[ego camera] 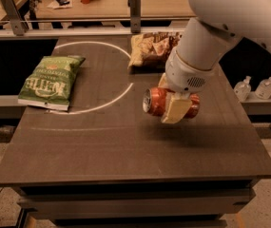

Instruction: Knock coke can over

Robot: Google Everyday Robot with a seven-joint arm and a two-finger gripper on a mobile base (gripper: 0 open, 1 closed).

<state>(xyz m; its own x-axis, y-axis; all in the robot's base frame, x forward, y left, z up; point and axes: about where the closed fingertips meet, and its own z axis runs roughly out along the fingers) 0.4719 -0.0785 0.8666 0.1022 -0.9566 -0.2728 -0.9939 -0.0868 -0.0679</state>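
- Right of the table's (125, 151) centre, the coke can (155, 101) is held on its side in the gripper (172, 103).
- Gripper state: the fingers are clamped on the can's body. One cream finger (175, 110) is seen across the near side; the other is mostly hidden behind the can.
- Long axis: roughly horizontal, running left to right. The silver top is pointed left, and the base end is visible to the right past the finger.
- Key relation: the can is directly under the wrist, inside the jaws, not beside them. No reach is needed, only a release.
- Height: a shadow is seen on the table just below the can. Contact with the surface cannot be confirmed; the can is judged to be slightly off it.
- Neighbours: a brown chip bag (151, 49) is near, behind the gripper. A green chip bag (52, 80) is well apart to the left.
- Progress: the can is not upright, so the task is judged nearly done. Setting it down and opening the fingers remain.
- Risk: a can on its side may roll when released, toward the near or far edge given this axis.
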